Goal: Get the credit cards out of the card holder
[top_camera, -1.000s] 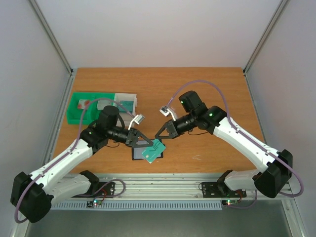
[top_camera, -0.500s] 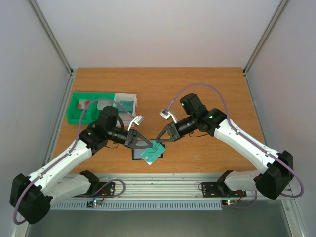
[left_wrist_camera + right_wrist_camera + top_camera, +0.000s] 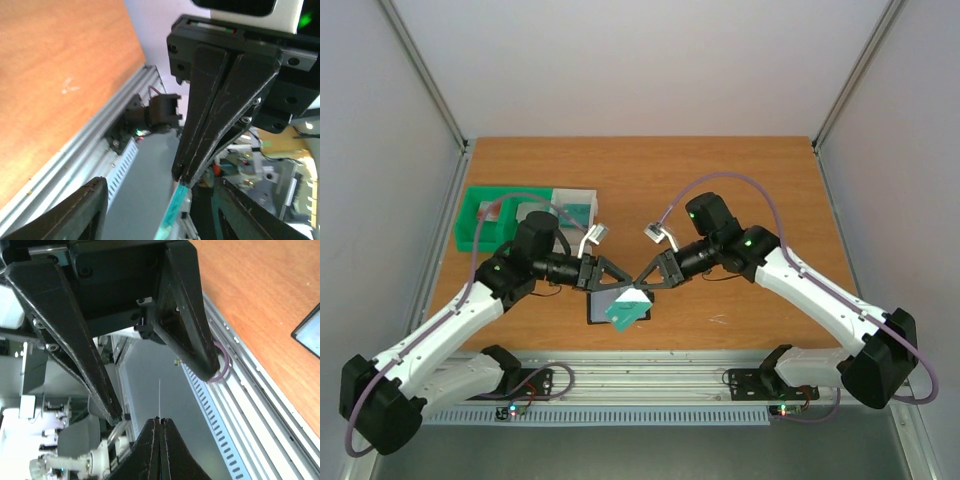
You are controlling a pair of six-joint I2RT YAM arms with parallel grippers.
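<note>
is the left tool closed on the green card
No, the left tool stands open while the right tool pinches the green card.

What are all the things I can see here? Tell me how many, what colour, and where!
table: 1, orange-brown wood, under everything
green tray: 1, green, far left of the table
white tray: 1, white, right beside the green tray
card holder: 1, black with a grey-blue pocket, on the table near the front middle
credit cards: 2 seen, teal-green, one over the card holder, pinched at one end, one in the white tray
arms: 2, white and black, reaching in from the near corners
left fingers: 2, black, spread open beside the card
right fingers: 2, black, shut on the credit card
</note>
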